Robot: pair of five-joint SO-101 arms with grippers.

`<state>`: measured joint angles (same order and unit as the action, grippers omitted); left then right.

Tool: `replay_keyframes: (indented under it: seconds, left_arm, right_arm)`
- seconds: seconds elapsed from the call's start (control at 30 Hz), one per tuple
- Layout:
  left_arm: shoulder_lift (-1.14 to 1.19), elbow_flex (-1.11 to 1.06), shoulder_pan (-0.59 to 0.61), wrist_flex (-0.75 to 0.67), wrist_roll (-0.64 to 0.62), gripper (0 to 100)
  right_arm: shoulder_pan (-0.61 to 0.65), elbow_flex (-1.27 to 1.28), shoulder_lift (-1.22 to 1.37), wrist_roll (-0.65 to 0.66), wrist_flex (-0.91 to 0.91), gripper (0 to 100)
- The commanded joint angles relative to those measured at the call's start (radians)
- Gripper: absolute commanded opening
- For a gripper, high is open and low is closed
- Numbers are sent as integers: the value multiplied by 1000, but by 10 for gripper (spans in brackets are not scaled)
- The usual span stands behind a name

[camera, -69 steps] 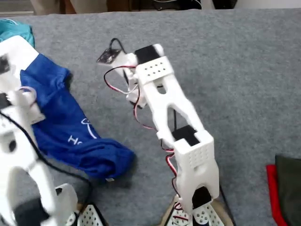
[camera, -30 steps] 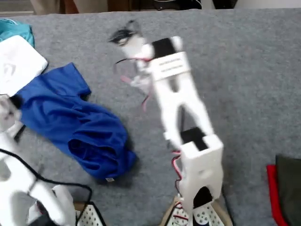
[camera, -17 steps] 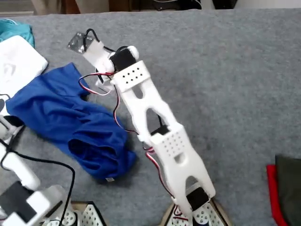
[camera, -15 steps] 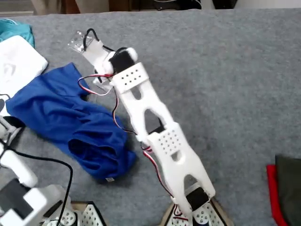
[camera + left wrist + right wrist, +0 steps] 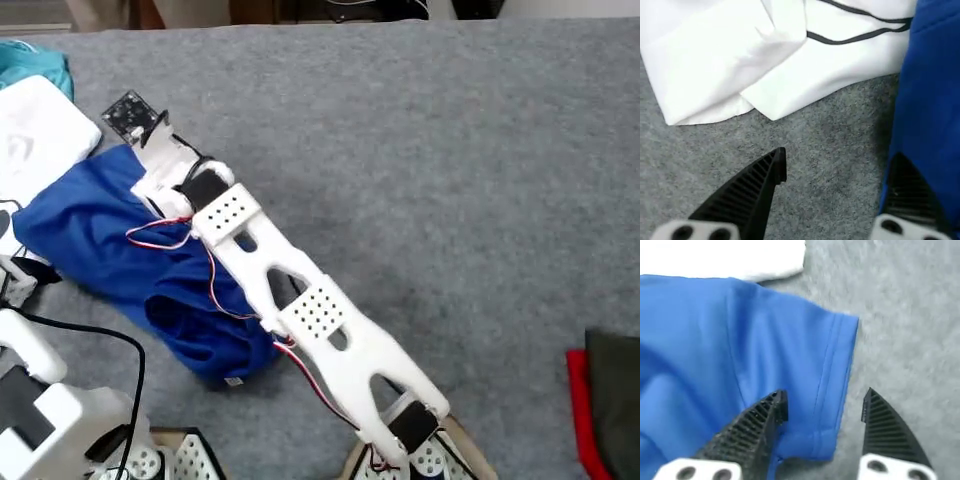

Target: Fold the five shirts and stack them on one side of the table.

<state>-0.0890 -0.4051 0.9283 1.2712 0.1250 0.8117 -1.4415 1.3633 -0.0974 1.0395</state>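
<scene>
The blue shirt point(image 5: 80, 225) lay crumpled at the near left of the grey felt table point(image 5: 450, 150), beside the white shirt point(image 5: 35, 130). The right gripper point(image 5: 825, 395) stood open and empty astride its sleeve hem, and the left gripper point(image 5: 840, 157) was likewise open at its edge. A shallow pinch might only drag the heap into the white shirt; beyond the far edge the room was dim.

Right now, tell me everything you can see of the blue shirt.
The blue shirt is not folded. It lies crumpled on the grey table on the left arm's side, a soft knit-looking fabric with loose folds bunched at its near end. One short sleeve with a stitched hem lies flat, and the far edge meets the white shirt. The right end effector is open astride the sleeve hem. The left end effector is open at the opposite edge. Whether either touches the cloth cannot be told.
</scene>
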Motion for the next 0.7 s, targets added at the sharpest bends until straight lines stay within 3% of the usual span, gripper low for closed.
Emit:
replay_keyframes:
  seconds: [0.0,0.13,0.33,0.5,0.67]
  left_arm:
    - [-5,46,9,5,8,328]
    - [-5,46,3,5,8,328]
    - [-4,44,-20,5,8,328]
    - [-5,46,-20,5,8,328]
    - [-4,46,-21,5,8,328]
  right_arm:
    - [-31,-41,-4,-61,25,249]
    - [-51,-35,-44,-89,130,210]
    - [-108,-41,-54,-91,244,7]
    - [-188,-59,-65,-92,316,5]
    - [-266,-173,-107,-92,506,5]
